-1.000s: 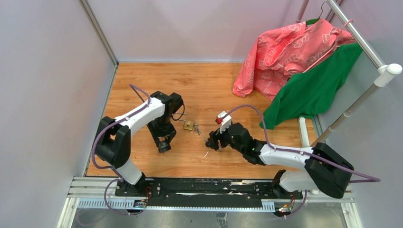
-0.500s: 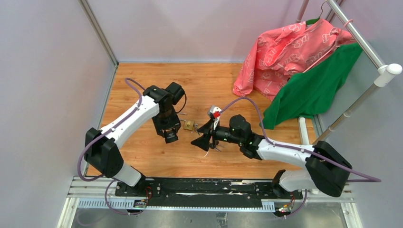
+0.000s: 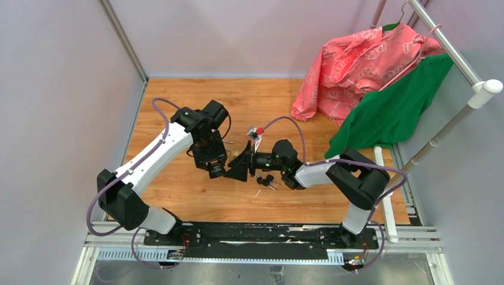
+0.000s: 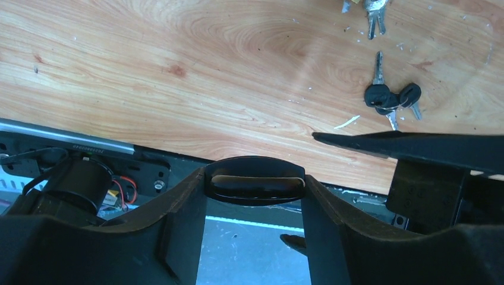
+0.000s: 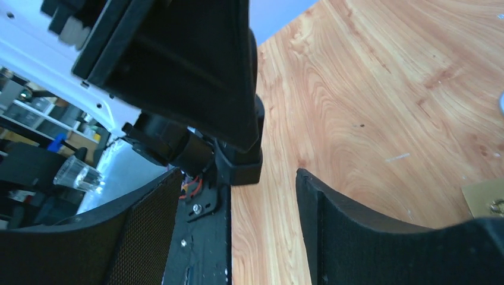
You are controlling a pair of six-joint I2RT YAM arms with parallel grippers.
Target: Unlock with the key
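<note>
Left gripper (image 3: 216,170) and right gripper (image 3: 233,169) hover close together over the table (image 3: 267,107), the left holding a black object, the right with fingers spread and nothing held. The brass padlock (image 5: 482,199) lies just beyond their tips, and the black-headed keys (image 4: 389,98) lie loose beside the right gripper.

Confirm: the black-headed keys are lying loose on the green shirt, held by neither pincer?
Wrong place: the keys lie loose on the wooden table, well away from the green shirt. Neither the left pincer nor the right pincer holds them. The left wrist view shows them on the wood.
</note>
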